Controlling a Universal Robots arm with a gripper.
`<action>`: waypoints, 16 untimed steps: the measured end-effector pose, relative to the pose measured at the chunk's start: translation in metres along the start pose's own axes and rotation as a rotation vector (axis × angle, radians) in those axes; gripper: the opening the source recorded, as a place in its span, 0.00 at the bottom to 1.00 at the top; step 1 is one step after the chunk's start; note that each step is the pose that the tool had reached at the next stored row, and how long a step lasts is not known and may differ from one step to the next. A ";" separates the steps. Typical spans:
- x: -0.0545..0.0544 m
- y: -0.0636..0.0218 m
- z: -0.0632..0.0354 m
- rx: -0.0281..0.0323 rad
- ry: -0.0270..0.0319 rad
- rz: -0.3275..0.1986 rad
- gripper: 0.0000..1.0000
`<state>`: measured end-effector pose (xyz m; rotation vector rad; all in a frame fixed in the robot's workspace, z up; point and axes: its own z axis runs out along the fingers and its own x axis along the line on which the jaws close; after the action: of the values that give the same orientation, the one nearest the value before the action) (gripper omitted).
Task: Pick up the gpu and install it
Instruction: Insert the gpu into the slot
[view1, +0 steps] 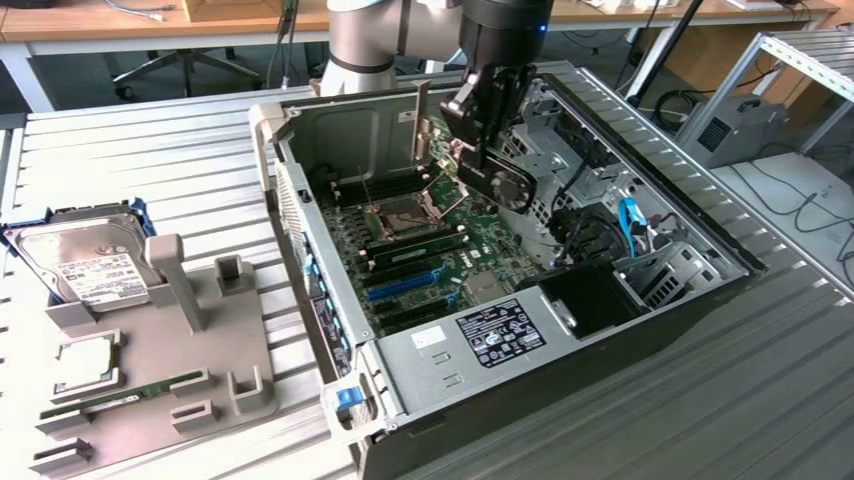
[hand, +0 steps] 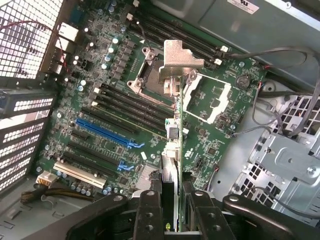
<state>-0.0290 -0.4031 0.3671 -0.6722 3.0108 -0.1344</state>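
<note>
My gripper (view1: 483, 160) hangs inside the open computer case (view1: 694, 290), shut on the gpu (view1: 507, 186). The card's black round fan faces the exterior camera. In the wrist view the gpu (hand: 172, 145) shows edge-on between my fingers (hand: 149, 215), with its silver end bracket (hand: 178, 64) at the far end. It is held above the green motherboard (hand: 215, 135), near the processor socket (view1: 400, 215). The blue expansion slots (hand: 106, 132) lie off to one side of the card, apart from it.
A grey fixture tray (view1: 200, 370) at the exterior view's left carries a hard drive (view1: 87, 272), a processor chip (view1: 87, 362) and a memory stick (view1: 127, 392). Case walls, a drive cage (hand: 290, 165), cables (view1: 627, 225) and the power supply (view1: 494, 335) ring the motherboard.
</note>
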 end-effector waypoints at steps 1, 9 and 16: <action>0.000 0.0000 0.0000 -0.0001 -0.0002 -0.002 0.26; 0.000 0.0000 0.0000 -0.0008 -0.0023 -0.024 0.26; 0.000 0.0000 0.0000 -0.0013 -0.0038 -0.040 0.26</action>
<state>-0.0291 -0.4031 0.3671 -0.7321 2.9951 -0.1328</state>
